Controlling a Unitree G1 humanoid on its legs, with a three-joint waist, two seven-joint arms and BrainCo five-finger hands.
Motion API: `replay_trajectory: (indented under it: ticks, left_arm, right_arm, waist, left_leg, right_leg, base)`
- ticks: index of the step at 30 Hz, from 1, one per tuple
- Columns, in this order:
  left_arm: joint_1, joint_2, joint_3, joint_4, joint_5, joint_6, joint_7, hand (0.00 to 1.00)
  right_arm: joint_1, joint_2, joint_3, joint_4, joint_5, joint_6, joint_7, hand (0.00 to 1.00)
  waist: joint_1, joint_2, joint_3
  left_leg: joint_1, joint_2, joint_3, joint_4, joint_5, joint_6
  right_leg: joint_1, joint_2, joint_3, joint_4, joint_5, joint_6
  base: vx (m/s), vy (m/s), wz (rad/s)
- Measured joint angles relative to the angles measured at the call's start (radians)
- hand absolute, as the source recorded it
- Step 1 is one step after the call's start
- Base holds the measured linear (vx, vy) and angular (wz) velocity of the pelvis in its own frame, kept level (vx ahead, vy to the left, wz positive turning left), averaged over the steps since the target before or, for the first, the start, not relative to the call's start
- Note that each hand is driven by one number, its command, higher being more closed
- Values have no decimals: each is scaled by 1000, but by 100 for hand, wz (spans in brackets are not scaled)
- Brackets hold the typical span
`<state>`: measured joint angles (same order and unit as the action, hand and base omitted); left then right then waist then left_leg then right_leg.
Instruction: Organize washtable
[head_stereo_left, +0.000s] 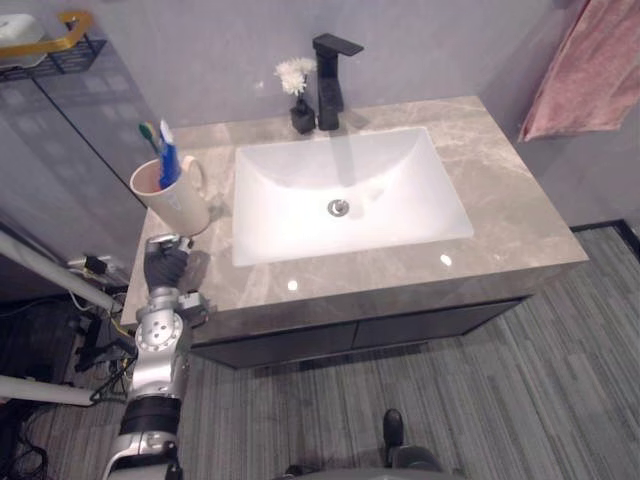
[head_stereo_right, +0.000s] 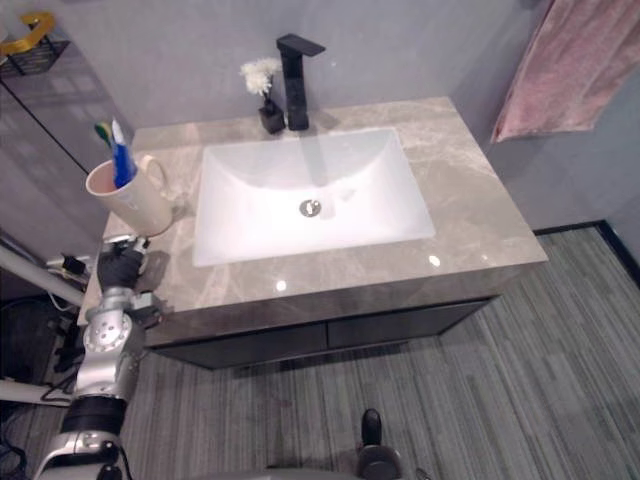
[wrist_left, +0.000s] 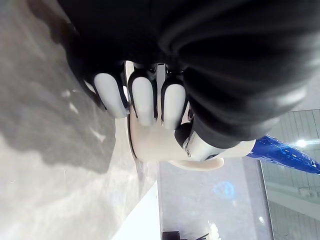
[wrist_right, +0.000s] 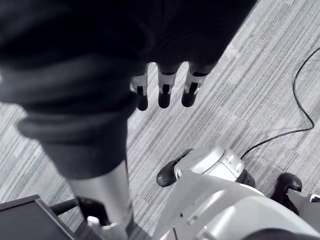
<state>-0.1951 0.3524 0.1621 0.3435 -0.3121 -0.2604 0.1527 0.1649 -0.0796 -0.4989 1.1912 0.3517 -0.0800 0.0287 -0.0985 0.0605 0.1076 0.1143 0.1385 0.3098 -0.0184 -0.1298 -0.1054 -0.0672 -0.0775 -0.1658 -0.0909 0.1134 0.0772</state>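
My left hand (wrist_left: 143, 100) was just short of the cup (head_stereo_left: 180, 205), my right hand (wrist_right: 163, 92) hung slack; a slipping grip could spill its toothbrushes (head_stereo_left: 166, 155)

left hand (wrist_left: 143, 102) just short of cup (wrist_left: 155, 148), right hand (wrist_right: 164, 92) low, fingers (wrist_right: 190, 90) straight

Both eye views look steeply down from above onto the washtable (head_stereo_left: 500, 230), with the floor (head_stereo_left: 500, 400) along the bottom edge. They share almost the whole scene, offset slightly sideways. The left wrist view looks from very close past the left hand (wrist_left: 142, 102) at the cup (wrist_left: 155, 147). The right wrist view faces the floor past the right hand (wrist_right: 164, 87).
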Motion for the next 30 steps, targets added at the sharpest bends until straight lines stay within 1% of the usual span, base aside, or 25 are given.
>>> replay_trajectory:
  ticks: [11,19,21,25,30]
  left_arm:
    - [-25,2,6,26,0,1,3,100]
    - [-83,27,8,96,1,2,6,100]
    - [-97,34,8,107,2,12,8,100]
    - [-112,47,8,128,2,12,8,100]
    - [-127,58,9,142,2,13,19,100]
  right_arm:
    - [0,0,0,1,0,0,-1,0]
    - [1,0,-2,3,0,0,-2,0]
    - [1,0,-2,2,0,0,-2,0]
    - [0,0,-3,2,0,0,-2,0]
    - [0,-1,-7,1,0,0,-1,0]
  waist:
    - [-1,-5,0]
    - [-6,-5,1]
    - [-7,-5,1]
    - [-8,-4,2]
    - [-9,1,8]
  left_leg:
    - [3,0,4,-1,0,0]
    - [4,0,7,-3,0,0]
    - [4,0,8,-4,0,0]
    - [2,0,10,-5,0,0]
    - [2,0,15,-10,0,-1]
  right_leg:
    - [1,0,3,-2,1,0]
    - [1,2,5,-6,1,1]
    - [1,2,5,-6,1,1]
    - [-3,3,8,-6,1,1]
    - [-8,4,11,-6,1,1]
  base:
    - [0,0,0]
    - [0,0,0]
    - [0,0,0]
    - [0,0,-1]
    - [0,0,-1]
